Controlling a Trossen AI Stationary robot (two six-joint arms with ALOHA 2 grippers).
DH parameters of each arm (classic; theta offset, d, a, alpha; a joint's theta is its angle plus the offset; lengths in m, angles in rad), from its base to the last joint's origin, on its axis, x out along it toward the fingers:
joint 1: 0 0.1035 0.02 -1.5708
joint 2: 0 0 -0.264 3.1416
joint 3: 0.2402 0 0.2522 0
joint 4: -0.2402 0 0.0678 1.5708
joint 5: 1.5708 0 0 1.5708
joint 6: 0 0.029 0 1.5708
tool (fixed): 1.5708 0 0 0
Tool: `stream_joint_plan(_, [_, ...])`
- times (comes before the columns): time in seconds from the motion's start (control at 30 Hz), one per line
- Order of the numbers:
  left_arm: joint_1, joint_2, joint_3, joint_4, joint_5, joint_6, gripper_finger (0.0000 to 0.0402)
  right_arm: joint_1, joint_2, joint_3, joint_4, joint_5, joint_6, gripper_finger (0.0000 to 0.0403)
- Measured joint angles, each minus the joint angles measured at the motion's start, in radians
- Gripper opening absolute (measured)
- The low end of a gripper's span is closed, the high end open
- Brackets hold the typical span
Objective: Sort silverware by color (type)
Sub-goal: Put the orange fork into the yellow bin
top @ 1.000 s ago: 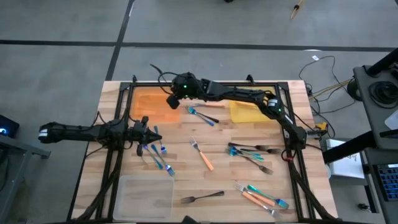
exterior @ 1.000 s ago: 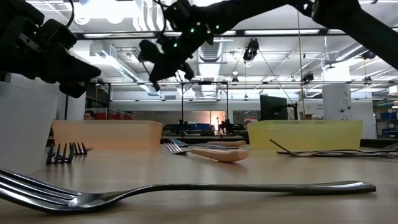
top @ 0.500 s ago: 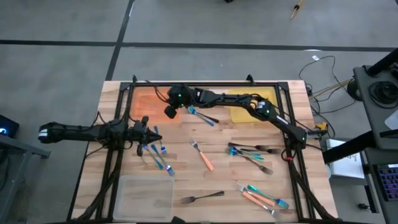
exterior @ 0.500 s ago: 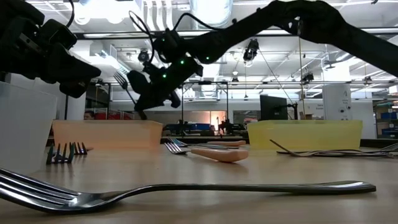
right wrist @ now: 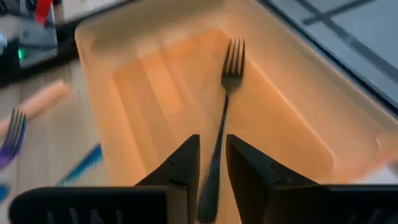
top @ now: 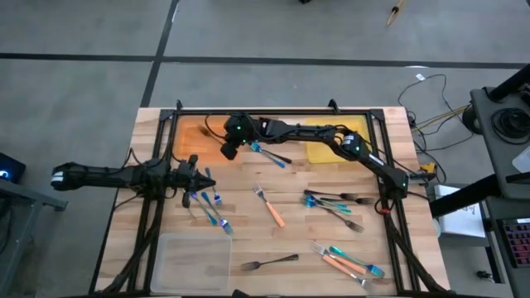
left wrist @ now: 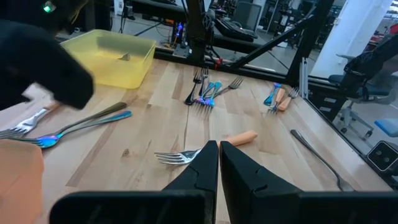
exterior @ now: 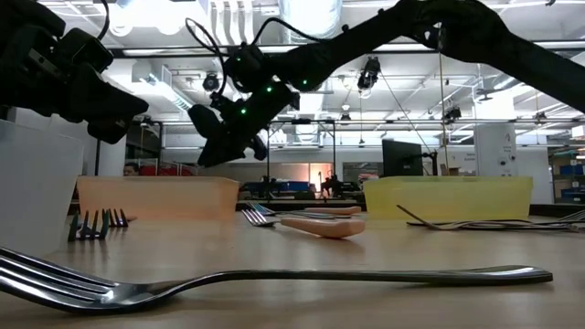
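Observation:
My right gripper (right wrist: 211,146) is open above the orange tray (top: 192,132) at the table's far left. A dark grey fork (right wrist: 225,93) lies in that tray, its handle end showing between my fingers and its tines pointing away. In the low view the right gripper (exterior: 215,137) hangs over the tray wall with no fork showing. My left gripper (left wrist: 219,148) is shut and holds nothing. It hovers at the table's left over several blue-teal forks (top: 211,207). An orange-handled fork (top: 271,207) lies mid-table.
The yellow tray (top: 327,151) stands at the far right and the clear tray (top: 189,258) at the near left. Dark and teal forks (top: 335,203) lie to the right, orange and teal ones (top: 352,263) at the near right, and a dark fork (top: 269,263) at the near middle.
My right gripper came down and toward the near-left, over the orange tray's right part. Half a second ago a dark fork stuck up from it in the low view. That fork has dropped out of sight there and lies in the orange tray.

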Motion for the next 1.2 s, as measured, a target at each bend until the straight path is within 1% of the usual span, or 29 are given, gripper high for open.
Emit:
stream_joint_plan(0.13, [0.000,0.000,0.000,0.000,0.000,0.000,0.0000,-0.001,-0.089,0.000,-0.213,0.003,-0.046,0.0084])
stream_joint_plan(0.3, [0.000,0.000,0.000,0.000,0.000,0.000,0.0000,-0.027,-0.195,0.002,-0.541,0.010,-0.047,0.0084])
stream_joint_plan(0.43, [0.000,0.000,0.000,0.000,0.000,0.000,0.0000,-0.053,-0.228,0.000,-0.830,0.013,-0.026,0.0079])
stream_joint_plan(0.53, [0.000,0.000,0.000,0.000,0.000,0.000,0.0000,-0.076,-0.239,0.000,-0.960,0.023,-0.044,0.0075])
stream_joint_plan(0.63, [0.000,0.000,0.000,0.000,0.000,0.000,0.0000,-0.105,-0.238,-0.011,-0.967,0.066,-0.058,0.0073])
stream_joint_plan(0.83, [0.000,0.000,0.000,0.000,0.000,0.000,0.0000,-0.194,-0.233,-0.097,-0.944,0.064,-0.066,0.0076])
stream_joint_plan(0.87, [0.000,0.000,0.000,0.000,0.000,0.000,0.0000,-0.209,-0.228,-0.112,-0.941,0.058,-0.061,0.0077])
stream_joint_plan(1.0, [0.000,0.000,0.000,0.000,0.000,0.000,0.0000,-0.243,-0.205,-0.156,-0.925,-0.019,-0.079,0.0082])
stream_joint_plan(1.2, [0.000,0.001,0.000,0.000,0.000,0.000,0.0000,-0.238,-0.183,-0.201,-0.878,-0.019,-0.158,0.0100])
